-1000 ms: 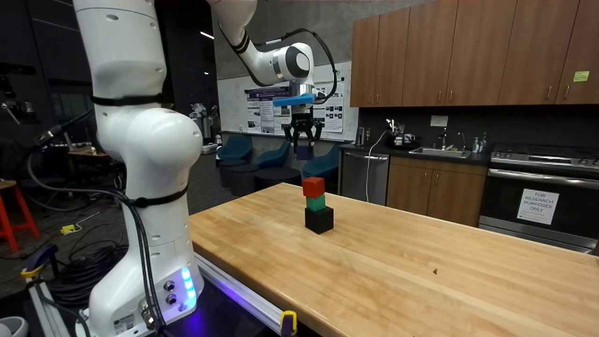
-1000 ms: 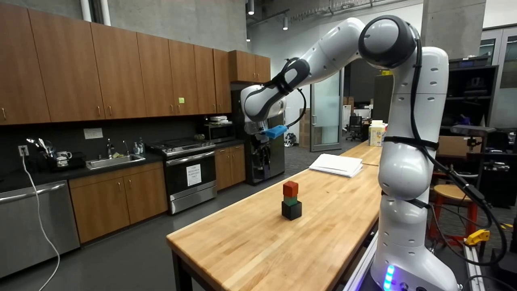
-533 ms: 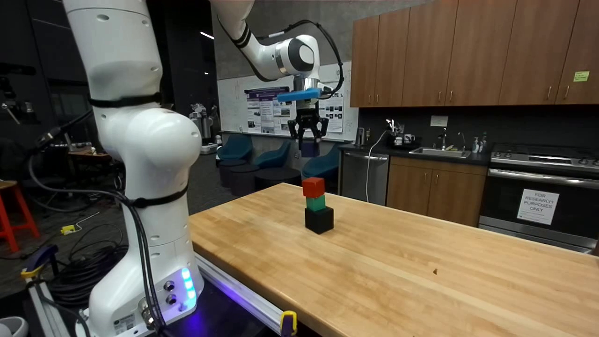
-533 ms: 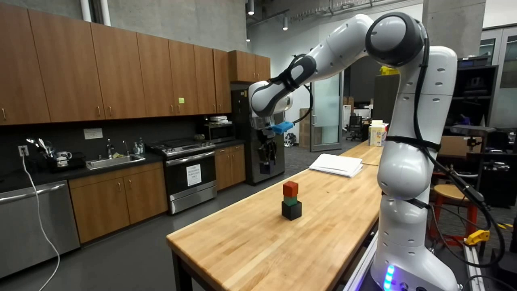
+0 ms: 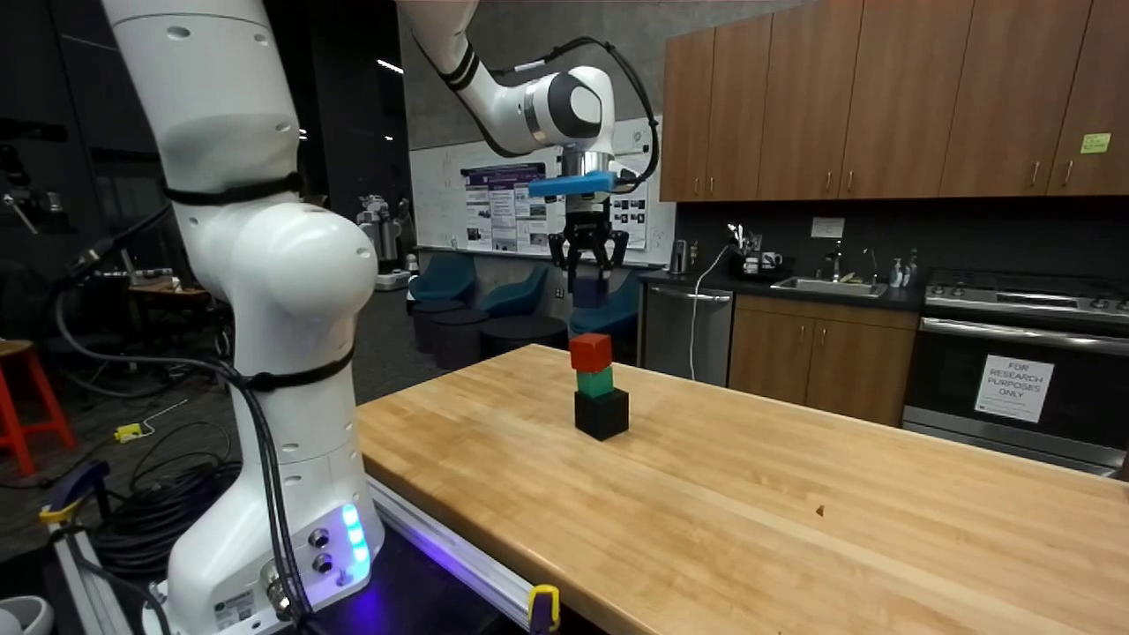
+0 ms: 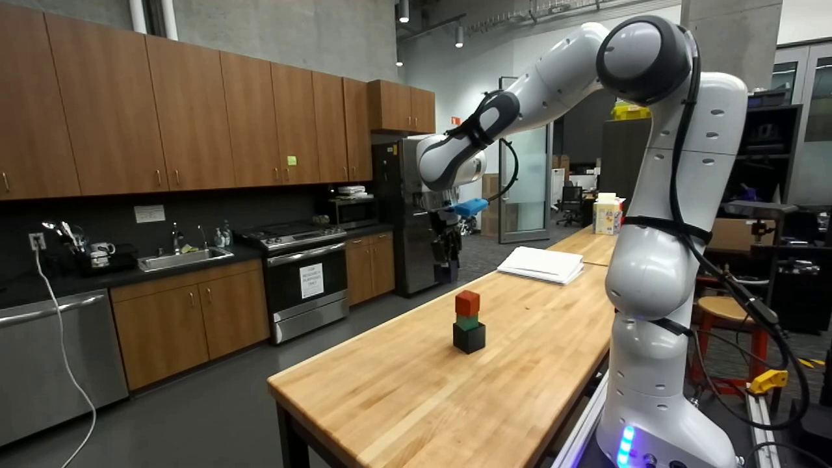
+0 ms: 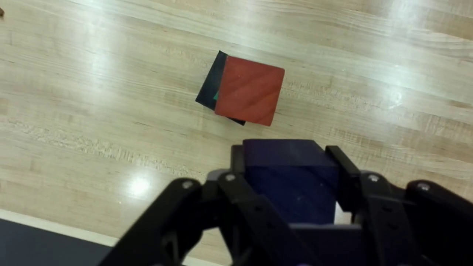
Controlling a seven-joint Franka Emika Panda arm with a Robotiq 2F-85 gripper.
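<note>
Your gripper (image 5: pixel 589 276) has moved toward the stack (image 5: pixel 596 388) over the last second, away from the table's (image 6: pixel 403 416) long edge facing the cabinets (image 6: pixel 104 117); the stack has stayed put. Your fingers (image 7: pixel 345 177) grip a dark blue block (image 7: pixel 295 188), in the air and higher than the stack. Between the long edges, a red block (image 7: pixel 249 90) sits on a green block (image 6: pixel 467 322) on a black block (image 5: pixel 602 415), red twisted slightly against black. White papers (image 6: pixel 541 265) lie by the cabinet-facing edge.
</note>
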